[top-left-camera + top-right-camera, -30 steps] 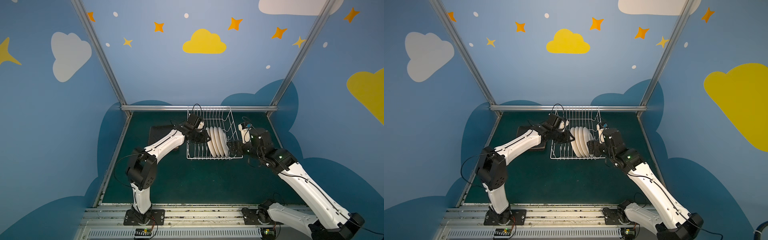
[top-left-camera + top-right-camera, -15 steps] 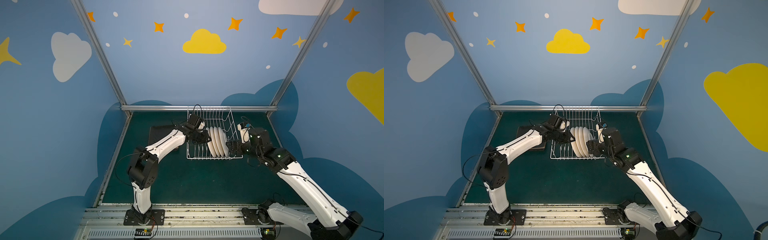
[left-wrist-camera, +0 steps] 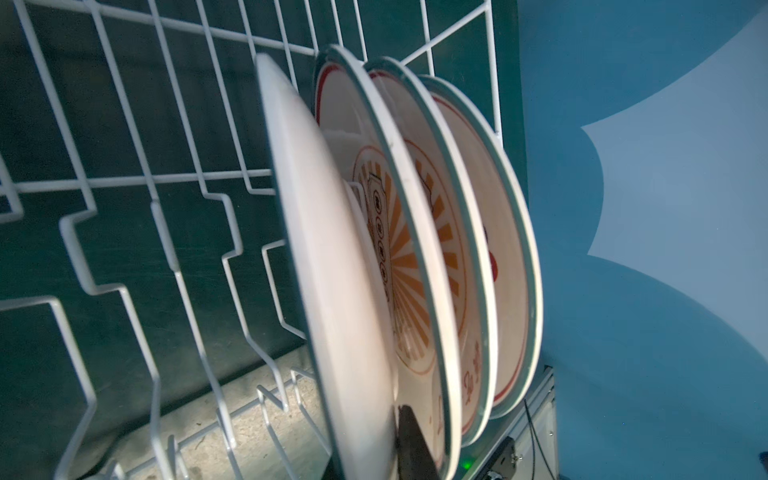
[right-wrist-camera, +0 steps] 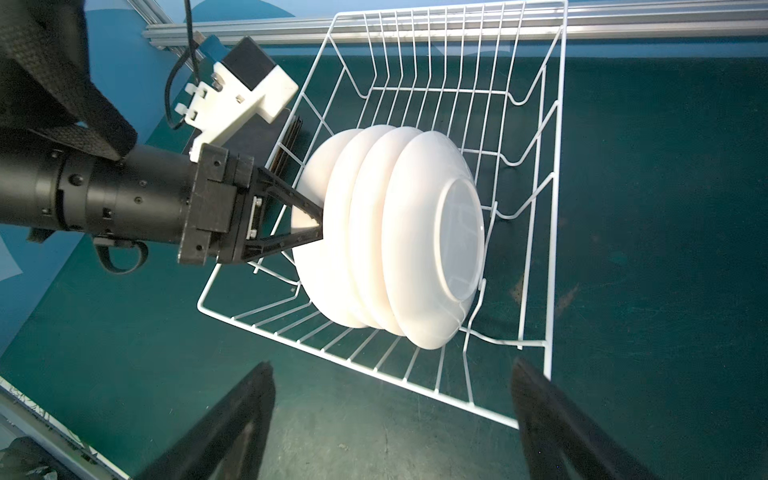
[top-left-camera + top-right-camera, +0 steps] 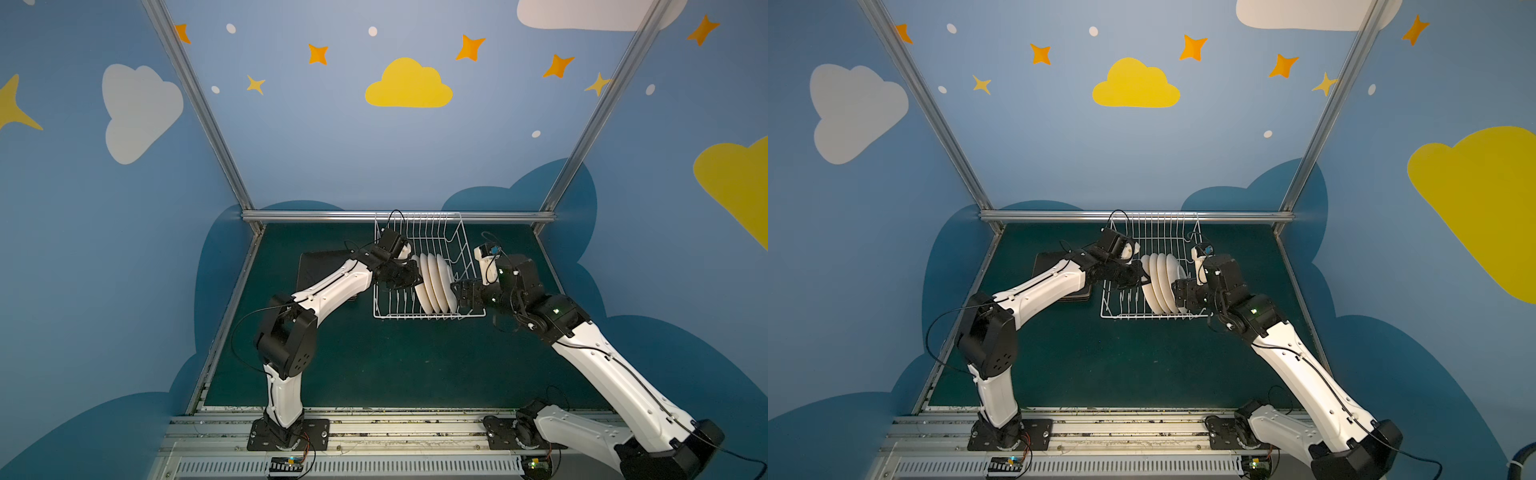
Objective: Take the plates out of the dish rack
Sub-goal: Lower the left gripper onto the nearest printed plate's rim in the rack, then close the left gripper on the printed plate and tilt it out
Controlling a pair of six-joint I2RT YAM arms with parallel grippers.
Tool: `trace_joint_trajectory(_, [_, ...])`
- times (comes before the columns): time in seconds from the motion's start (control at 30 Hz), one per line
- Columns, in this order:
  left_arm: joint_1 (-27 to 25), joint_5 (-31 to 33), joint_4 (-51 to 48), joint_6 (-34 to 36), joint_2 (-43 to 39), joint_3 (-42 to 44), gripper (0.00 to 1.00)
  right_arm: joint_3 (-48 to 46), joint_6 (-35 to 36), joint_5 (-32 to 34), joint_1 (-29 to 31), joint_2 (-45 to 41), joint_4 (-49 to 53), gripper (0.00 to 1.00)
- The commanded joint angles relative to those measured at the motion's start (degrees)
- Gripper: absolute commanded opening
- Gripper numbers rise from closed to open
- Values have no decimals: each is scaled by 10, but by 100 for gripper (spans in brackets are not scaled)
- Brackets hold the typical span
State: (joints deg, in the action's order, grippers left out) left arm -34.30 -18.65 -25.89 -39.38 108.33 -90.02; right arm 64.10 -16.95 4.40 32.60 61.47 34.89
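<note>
**White plates on edge, end one pinched**

White wire makes up the dish rack (image 5: 395,318) (image 5: 1121,318), which sits just below mid-frame in both top views, on the green mat (image 5: 395,365) against the back rail (image 5: 316,216). Four round plates (image 5: 434,282) (image 5: 1160,286) stand on edge in its lower right part, packed close.

The top views and the right wrist view show only the plates' plain white backs (image 4: 395,232). Only the left wrist view shows the faces (image 3: 415,249), with an orange sunburst print and red rims.

The left gripper (image 5: 409,276) hides its own tips in the top views. The right wrist view shows it (image 4: 318,226) closed on the rim of the leftmost plate (image 4: 313,282). The left wrist view has one dark finger (image 3: 411,449) between that plate (image 3: 332,270) and the next.

The right gripper (image 5: 457,291) (image 4: 390,363) hangs at the rack's right edge, jaws spread wide and empty.

Left of the rack, the top views show a flat stack of dark square plates (image 5: 316,270) (image 5: 1044,266) on the mat, partly under the left arm (image 5: 332,286).
</note>
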Motion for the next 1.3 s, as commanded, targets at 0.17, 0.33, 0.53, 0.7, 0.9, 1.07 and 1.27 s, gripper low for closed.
trace_joint_trajectory(0.17, [-1,-7,10,-24,-6,18,13,-13,-5,3,-3,-18,-5,88])
trace_joint_trajectory(0.33, [-1,-14,29,-49,-20,28,6,-14,-5,1,-3,-16,-6,88])
trace_joint_trajectory(0.53, [-1,-12,28,-59,-30,26,3,-11,-4,1,-3,-11,-7,88])
trace_joint_trajectory(0.7, [-1,-21,30,-65,-33,23,3,-10,-3,0,-3,-9,-6,88])
trace_joint_trajectory(0.9, [-1,-28,30,-68,-51,21,3,-12,-3,3,-3,-13,-6,88])
trace_joint_trajectory(1.07, [4,-27,26,-63,-73,24,3,-13,-3,0,-3,-13,-9,88])
trace_joint_trajectory(1.27, [9,-28,33,-72,-95,26,3,-13,-5,-4,-3,-10,-13,88])
